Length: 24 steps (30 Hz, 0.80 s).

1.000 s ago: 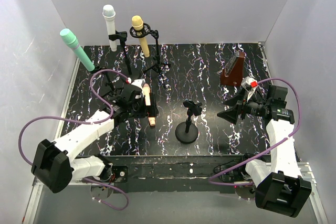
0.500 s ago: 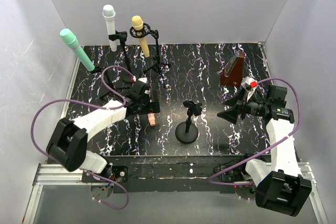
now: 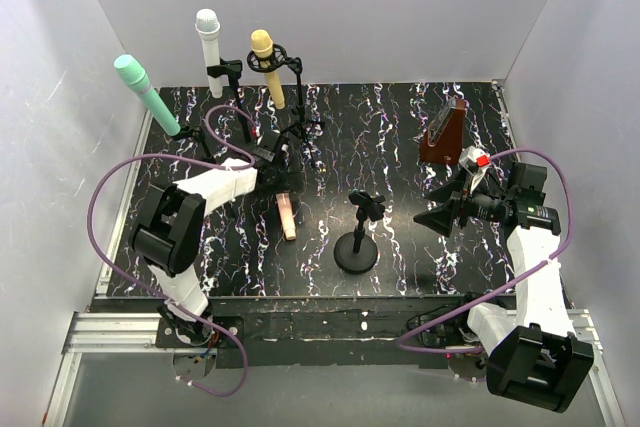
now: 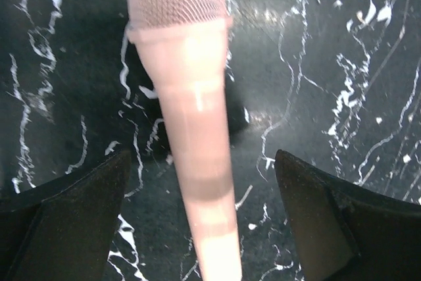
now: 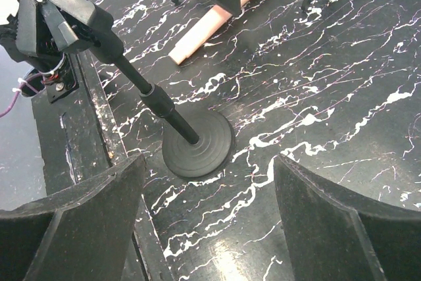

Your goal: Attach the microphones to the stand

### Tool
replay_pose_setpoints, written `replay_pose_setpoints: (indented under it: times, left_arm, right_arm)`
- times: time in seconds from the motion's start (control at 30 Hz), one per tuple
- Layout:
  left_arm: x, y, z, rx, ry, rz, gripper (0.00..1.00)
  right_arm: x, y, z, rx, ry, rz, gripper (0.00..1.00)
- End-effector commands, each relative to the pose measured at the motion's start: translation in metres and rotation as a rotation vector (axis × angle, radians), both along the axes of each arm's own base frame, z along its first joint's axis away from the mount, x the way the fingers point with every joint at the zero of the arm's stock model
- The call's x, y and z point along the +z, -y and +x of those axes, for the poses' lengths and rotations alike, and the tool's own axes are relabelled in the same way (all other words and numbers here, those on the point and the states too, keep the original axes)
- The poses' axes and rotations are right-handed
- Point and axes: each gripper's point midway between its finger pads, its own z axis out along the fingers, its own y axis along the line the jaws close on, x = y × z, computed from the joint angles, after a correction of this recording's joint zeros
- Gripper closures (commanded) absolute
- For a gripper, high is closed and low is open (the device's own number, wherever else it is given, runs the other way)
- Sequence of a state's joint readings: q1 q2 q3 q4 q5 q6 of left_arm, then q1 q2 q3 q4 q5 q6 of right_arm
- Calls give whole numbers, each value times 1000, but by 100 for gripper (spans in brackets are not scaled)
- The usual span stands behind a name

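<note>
The peach-pink microphone [image 3: 288, 217] lies flat on the black marbled table. In the left wrist view [image 4: 197, 162] its mesh head points away and its body runs between my fingers without touching them. My left gripper [image 3: 281, 185] hovers open over its head end. My right gripper [image 3: 428, 217] is open and empty, pointing left at the empty round-based stand [image 3: 357, 237], whose base [image 5: 197, 146] and clip [image 5: 62, 14] show in the right wrist view. The mint green [image 3: 145, 92], white [image 3: 210, 47] and yellow [image 3: 267, 65] microphones sit in stands at the back left.
A brown wedge-shaped metronome [image 3: 443, 132] stands at the back right, behind my right gripper. The tripod legs [image 3: 300, 129] of the back stands are just beyond my left gripper. White walls close in the left, back and right sides.
My left arm has swung and stretched toward the back, bringing its gripper over the pink microphone's head end. The microphone stays on the table. The right arm has not moved.
</note>
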<state>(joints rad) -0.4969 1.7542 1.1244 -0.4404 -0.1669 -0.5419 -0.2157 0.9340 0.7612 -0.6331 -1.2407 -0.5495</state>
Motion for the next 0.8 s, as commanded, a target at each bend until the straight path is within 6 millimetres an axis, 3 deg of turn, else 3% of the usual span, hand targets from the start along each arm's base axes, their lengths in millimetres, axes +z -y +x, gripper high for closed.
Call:
replay_pose_setpoints:
  times: [0.0, 0.1, 0.27, 0.33, 0.37, 0.77]
  left_arm:
    - [13, -1, 18, -11, 29, -1, 14]
    - [1, 4, 6, -30, -23, -36, 23]
    - [-8, -2, -21, -6, -34, -26, 27]
    - [-10, -7, -28, 9, -32, -8, 49]
    - [-12, -9, -31, 25, -37, 1, 53]
    - [-23, -13, -46, 21, -60, 88, 46]
  right_arm:
    - [2, 0, -1, 5, 13, 5, 15]
    - [2, 1, -1, 0, 15, -1, 15]
    - [1, 1, 0, 1, 15, -1, 15]
    - [0, 1, 0, 4, 10, 3, 15]
    - [1, 0, 0, 6, 10, 6, 15]
    - [0, 0, -1, 5, 17, 1, 15]
